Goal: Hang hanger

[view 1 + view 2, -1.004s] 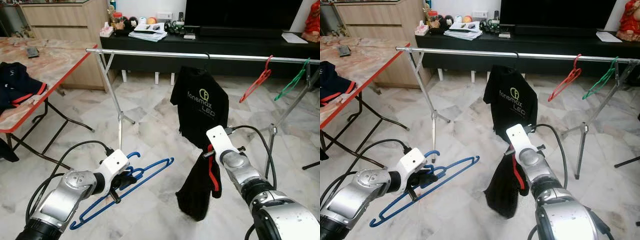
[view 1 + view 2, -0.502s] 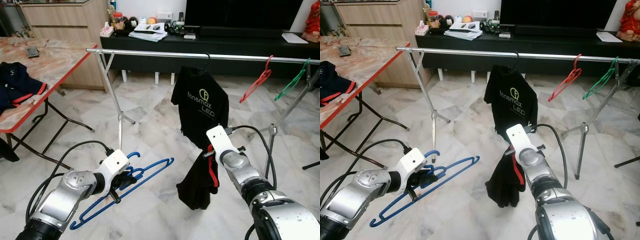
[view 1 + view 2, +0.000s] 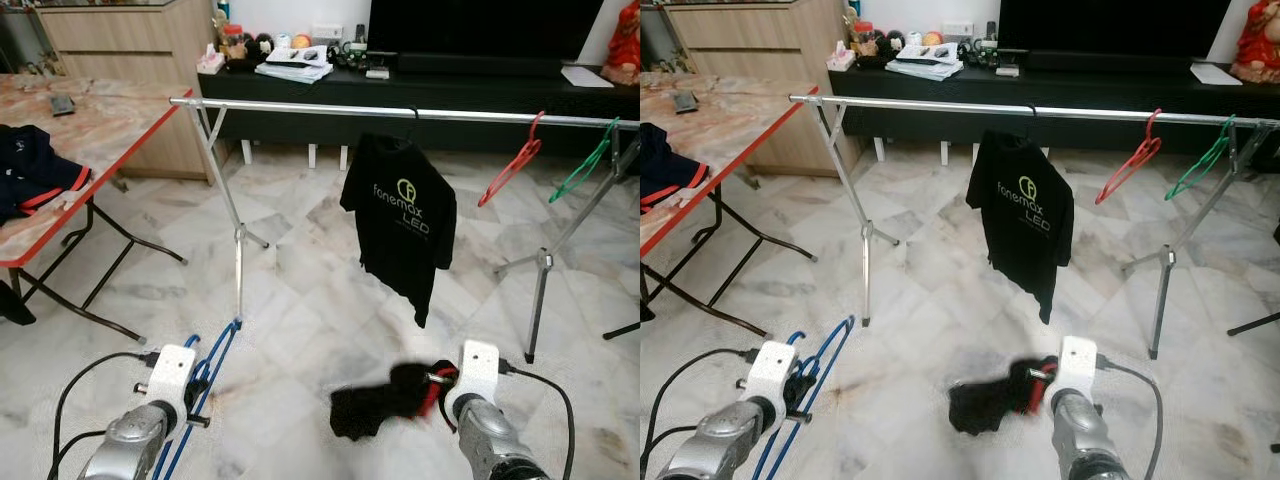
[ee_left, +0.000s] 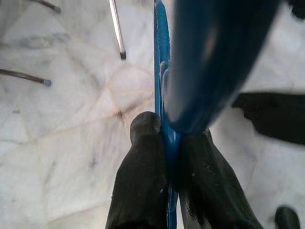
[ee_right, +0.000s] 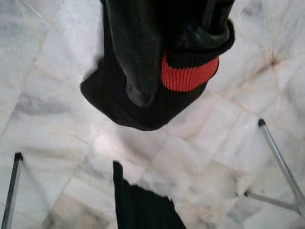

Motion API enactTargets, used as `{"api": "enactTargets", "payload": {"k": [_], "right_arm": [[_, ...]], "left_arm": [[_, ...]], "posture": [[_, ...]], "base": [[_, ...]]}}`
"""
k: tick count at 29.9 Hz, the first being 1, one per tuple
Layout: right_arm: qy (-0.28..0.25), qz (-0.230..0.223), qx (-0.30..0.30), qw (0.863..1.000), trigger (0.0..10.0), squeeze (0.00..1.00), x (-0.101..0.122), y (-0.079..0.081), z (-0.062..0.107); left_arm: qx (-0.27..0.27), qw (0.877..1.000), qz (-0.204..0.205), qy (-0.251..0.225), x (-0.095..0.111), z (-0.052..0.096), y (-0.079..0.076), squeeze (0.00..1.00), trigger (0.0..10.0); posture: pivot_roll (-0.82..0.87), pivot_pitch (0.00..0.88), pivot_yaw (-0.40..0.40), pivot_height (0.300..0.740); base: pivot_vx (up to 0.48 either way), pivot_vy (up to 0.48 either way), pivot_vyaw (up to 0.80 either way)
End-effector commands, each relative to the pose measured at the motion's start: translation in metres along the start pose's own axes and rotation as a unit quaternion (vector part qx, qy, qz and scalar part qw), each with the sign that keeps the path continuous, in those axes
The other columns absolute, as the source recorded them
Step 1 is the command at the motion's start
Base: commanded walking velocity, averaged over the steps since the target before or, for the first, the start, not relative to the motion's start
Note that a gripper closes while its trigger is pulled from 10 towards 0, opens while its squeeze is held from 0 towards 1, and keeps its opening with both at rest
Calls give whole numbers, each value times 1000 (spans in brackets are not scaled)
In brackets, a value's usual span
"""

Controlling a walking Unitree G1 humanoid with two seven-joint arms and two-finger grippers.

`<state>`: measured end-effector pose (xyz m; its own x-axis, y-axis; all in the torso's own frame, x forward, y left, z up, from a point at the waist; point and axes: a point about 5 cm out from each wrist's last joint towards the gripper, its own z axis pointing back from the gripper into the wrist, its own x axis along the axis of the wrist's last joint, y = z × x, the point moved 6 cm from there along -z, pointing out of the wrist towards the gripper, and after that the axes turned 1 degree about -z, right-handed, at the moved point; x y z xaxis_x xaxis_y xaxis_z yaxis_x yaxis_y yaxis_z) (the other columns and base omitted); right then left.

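Note:
My left gripper (image 4: 169, 143) is shut on a blue plastic hanger (image 3: 212, 362) and sits low at the bottom left. The hanger runs steeply along the arm, well above the floor. My right gripper (image 3: 441, 384) is low at the bottom right, shut on a black garment (image 3: 385, 400) with a red ribbed collar (image 5: 188, 76). The blurred garment trails out to the left of that gripper over the floor. Ahead stands a long metal clothes rail (image 3: 330, 108). A black printed T-shirt (image 3: 400, 215) hangs at its middle.
A red hanger (image 3: 510, 165) and a green hanger (image 3: 585, 165) hang empty on the rail's right end. A red-edged folding table (image 3: 90, 130) with a dark garment (image 3: 35, 175) stands at the left. A black TV console (image 3: 450, 85) runs behind the rail. The floor is marble.
Both arms have dropped low towards the bottom of the view. The blue hanger has swung from slanting sideways to steep along the left arm. The black garment now trails leftward, blurred.

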<state>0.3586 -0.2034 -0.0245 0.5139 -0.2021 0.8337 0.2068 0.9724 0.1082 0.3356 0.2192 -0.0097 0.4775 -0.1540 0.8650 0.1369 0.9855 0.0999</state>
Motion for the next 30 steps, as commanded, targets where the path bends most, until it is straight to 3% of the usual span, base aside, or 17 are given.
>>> {"api": "enactTargets", "payload": {"k": [1, 7, 11, 16, 17, 20, 21, 22, 23, 24, 25, 27, 28, 30], "right_arm": [[-15, -10, -13, 1000, 10000, 0, 4, -6, 1], [23, -18, -58, 998, 10000, 0, -30, -25, 8], [85, -85, -97, 988, 10000, 0, -77, -35, 21], [163, -178, -141, 960, 10000, 0, -129, -39, 40], [215, -196, -162, 943, 10000, 0, -155, -39, 53], [243, -181, -169, 938, 10000, 0, -166, -38, 59], [233, -102, -155, 954, 10000, 0, -154, -40, 53], [96, 135, -93, 982, 10000, 0, -74, -27, 19], [35, 210, -68, 975, 10000, 0, -41, -15, 11], [-21, 232, -60, 971, 10000, 0, -10, -5, 5], [-76, 224, -68, 969, 10000, 0, 24, -2, 3], [-147, 194, -95, 965, 10000, 0, 71, -6, 4], [-178, 185, -116, 960, 10000, 0, 90, -13, 7], [-185, 160, -143, 959, 10000, 0, 96, -29, 10]], "left_arm": [[8, 1000, 1, 11, -11, 1, 2, 0, 10000], [39, 998, 29, 35, -43, 3, 3, 0, 10000], [50, 997, 53, 39, -54, 6, 3, 0, 10000], [57, 993, 51, 90, -86, 16, 1, 0, 10000], [55, 992, 49, 102, -96, 20, -2, 0, 10000], [54, 992, 48, 105, -99, 21, -3, 0, 10000], [57, 992, 49, 105, -100, 21, -2, 0, 10000], [59, 992, 53, 102, -99, 21, -1, 0, 10000], [59, 992, 54, 101, -98, 21, 0, 0, 10000], [58, 992, 51, 100, -97, 20, 0, 0, 10000], [57, 992, 48, 99, -96, 20, 0, 0, 10000], [58, 993, 47, 96, -95, 19, 0, 0, 10000], [60, 993, 48, 94, -94, 19, 0, 0, 10000], [65, 993, 52, 88, -91, 18, 1, 0, 10000]], "posture": [[71, 80, 20, 740], [61, 82, 19, 740], [67, 85, 16, 740], [57, 84, 22, 740], [61, 83, 23, 740], [66, 88, 30, 740], [59, 87, 35, 740], [50, 87, 36, 740], [47, 86, 35, 740], [43, 85, 35, 740], [43, 85, 35, 740], [38, 69, 25, 740], [42, 66, 22, 740], [44, 62, 16, 740]], "base": [[0, 0, 0], [0, 0, 0], [0, 0, 0], [0, 0, 0], [0, 0, 0], [0, 0, 0], [0, 0, 0], [0, 0, 0], [0, 0, 0], [0, 0, 0], [0, 0, 0], [0, 0, 0], [0, 0, 0], [0, 0, 0]]}}
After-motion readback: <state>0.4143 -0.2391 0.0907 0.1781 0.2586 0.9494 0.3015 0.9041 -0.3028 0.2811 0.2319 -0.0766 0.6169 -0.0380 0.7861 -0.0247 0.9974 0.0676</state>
